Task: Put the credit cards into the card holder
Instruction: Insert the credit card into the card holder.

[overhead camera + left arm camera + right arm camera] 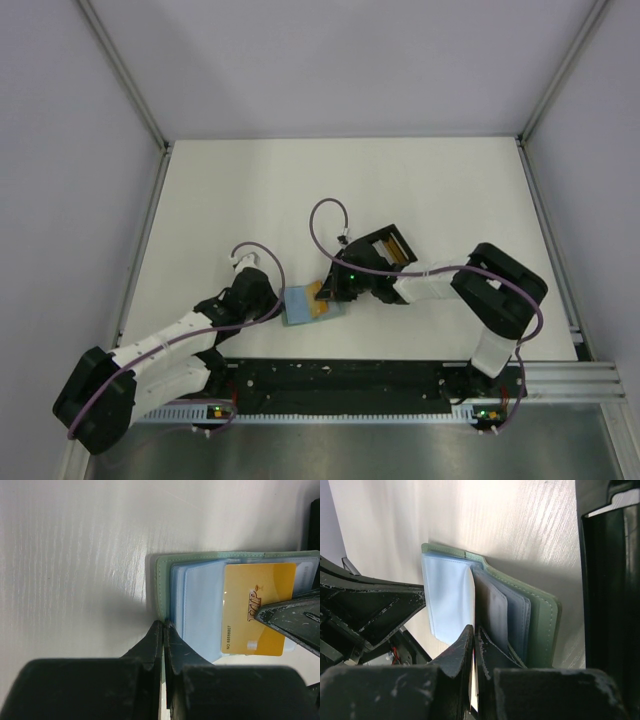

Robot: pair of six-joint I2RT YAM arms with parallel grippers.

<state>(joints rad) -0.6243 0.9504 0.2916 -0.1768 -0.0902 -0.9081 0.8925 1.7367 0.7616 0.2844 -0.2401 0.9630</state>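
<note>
Green outside and pale blue inside, the card holder [162,580] is lying open on the white table [75,555], near the front edge and between the two arms. Its clear plastic sleeves [200,605] are fanning up from the cover. A yellow card [250,600] with gold lettering is held tilted up above the top sleeves, and part of it is sticking out past the holder's edge.

The left gripper [161,627] is reaching in from the left with its jaws pressed together. Its tips are touching the near edge of the green cover. Whether they are pinching that edge or only pressing on it cannot be told.

The right gripper [473,632] is coming in from the opposite side, also with its jaws together. It is clamping the outer edge of the yellow card, which is showing as a thin pale strip between the fingers in the right wrist view.

A black box [388,245] is sitting on the table just behind the right gripper, apart from the holder.
</note>
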